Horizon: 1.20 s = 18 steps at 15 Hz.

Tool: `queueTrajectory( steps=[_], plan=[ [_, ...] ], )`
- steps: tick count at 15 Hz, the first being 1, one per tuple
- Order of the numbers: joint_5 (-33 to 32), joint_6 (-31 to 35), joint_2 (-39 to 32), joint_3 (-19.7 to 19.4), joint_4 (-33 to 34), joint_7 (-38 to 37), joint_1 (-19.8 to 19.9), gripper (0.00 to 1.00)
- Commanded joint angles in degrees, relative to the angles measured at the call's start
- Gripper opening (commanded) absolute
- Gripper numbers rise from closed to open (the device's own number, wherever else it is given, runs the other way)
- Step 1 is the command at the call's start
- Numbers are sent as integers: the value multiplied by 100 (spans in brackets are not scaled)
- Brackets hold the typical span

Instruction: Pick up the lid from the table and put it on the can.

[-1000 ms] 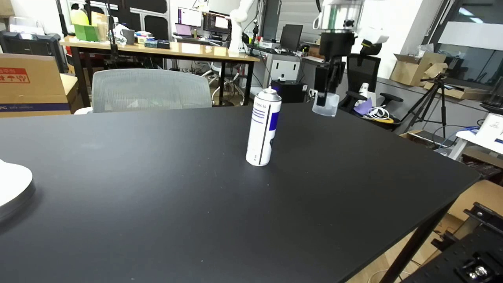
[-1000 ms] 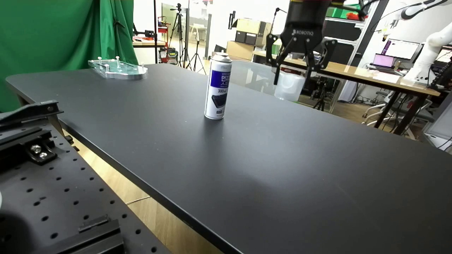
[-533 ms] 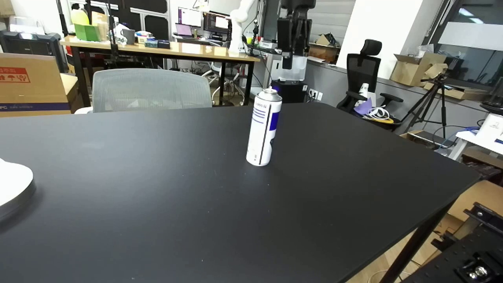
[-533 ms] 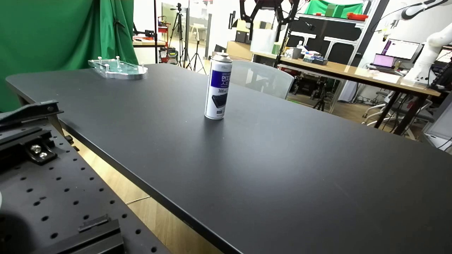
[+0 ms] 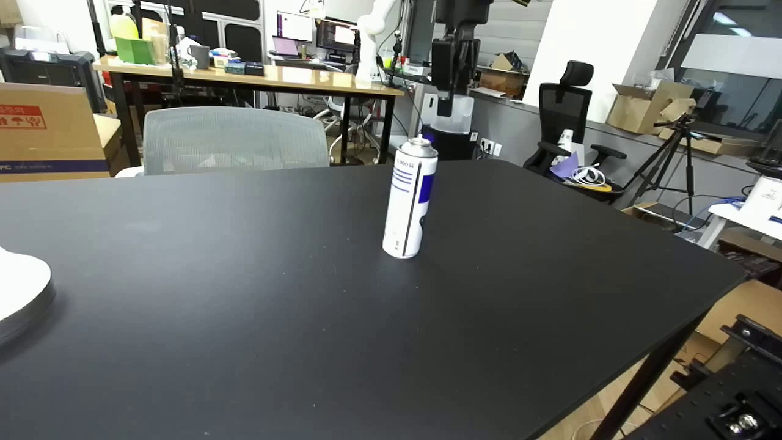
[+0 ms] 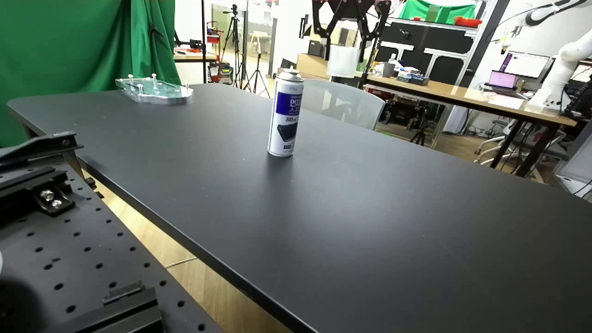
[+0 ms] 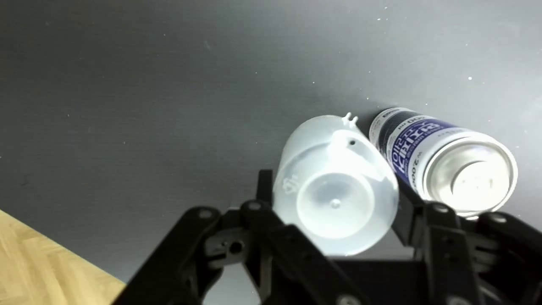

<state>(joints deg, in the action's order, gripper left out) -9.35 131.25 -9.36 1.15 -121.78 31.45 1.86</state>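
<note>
Lid point(image 6: 343, 61): 1; held in the air, apart from the can point(image 6: 285, 113); closed end up, axis near vertical;
Fingers point(image 5: 445, 105): 2; clamped on the lid, 1 at each side;
Can: 1; upright on the bench point(image 6: 370, 208), valve end up; long axis vertical;
Grey mesh chair back point(image 5: 235, 140): 1; beyond the bench.

"Where's the can point(image 6: 285, 118)?"

"Upright on the table point(image 6: 351, 217), well in from its edges; slim, white, blue-labelled."

"And the lid point(image 6: 343, 61)?"

"Whitish, translucent, cylindrical; held aloft, higher than the can, apart from it."
</note>
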Motion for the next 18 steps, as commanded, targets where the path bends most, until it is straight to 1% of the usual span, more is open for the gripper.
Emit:
queueTrajectory(
  steps=[1,6,11,13,18],
  plan=[
    [157,24,114,73,-119,332,15,40],
    [352,-9,351,233,-336,740,-69,40],
    [221,-112,764,283,-399,714,-217,40],
    [269,-143,891,286,-461,748,-270,40],
    [325,-78,1090,288,-783,746,-398,40]
  ],
)
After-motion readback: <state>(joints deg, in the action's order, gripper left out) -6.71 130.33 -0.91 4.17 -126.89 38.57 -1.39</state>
